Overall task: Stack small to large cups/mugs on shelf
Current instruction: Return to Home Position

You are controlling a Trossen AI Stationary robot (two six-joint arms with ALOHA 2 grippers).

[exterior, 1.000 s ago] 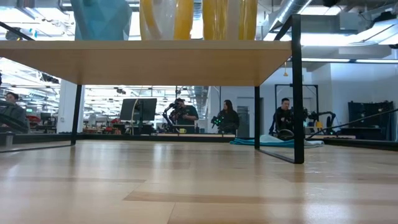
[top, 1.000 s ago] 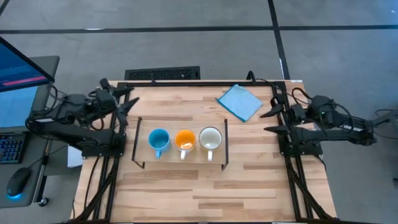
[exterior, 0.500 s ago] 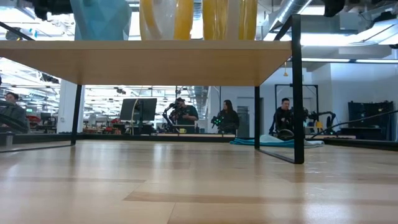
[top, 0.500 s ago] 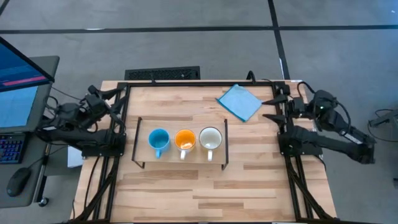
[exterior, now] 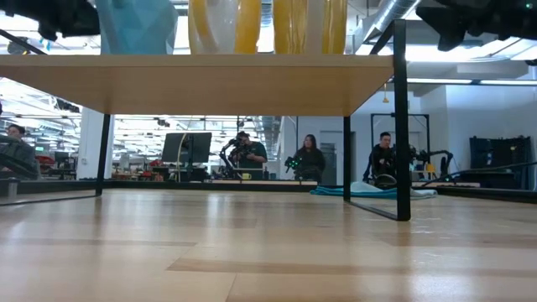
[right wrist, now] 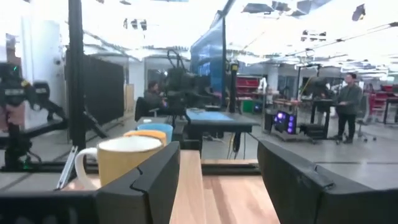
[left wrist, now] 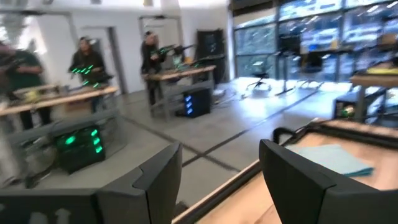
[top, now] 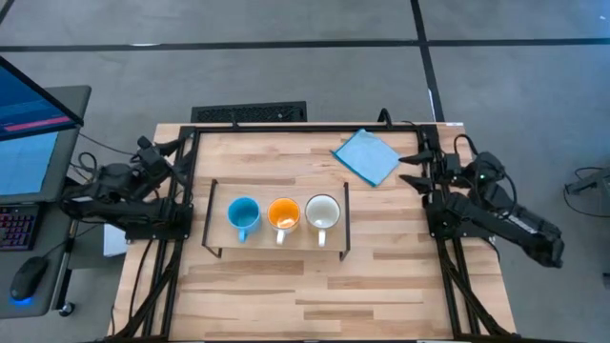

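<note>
Left gripper [top: 178, 155], right gripper [top: 415, 168]: released, empty, flanking worktop [top: 286, 295].
Clear of shelf [top: 217, 195], since blue mug [top: 243, 213], orange mug [top: 283, 212], white mug [top: 323, 211] lined up in a row.

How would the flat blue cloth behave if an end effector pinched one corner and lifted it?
The blue cloth lies thin and flat, so it would probably hang limp rather than keep its shape. Being so thin, it is likely light. Pushed sideways on the smooth wooden table, it may bunch up instead of sliding whole.
</note>
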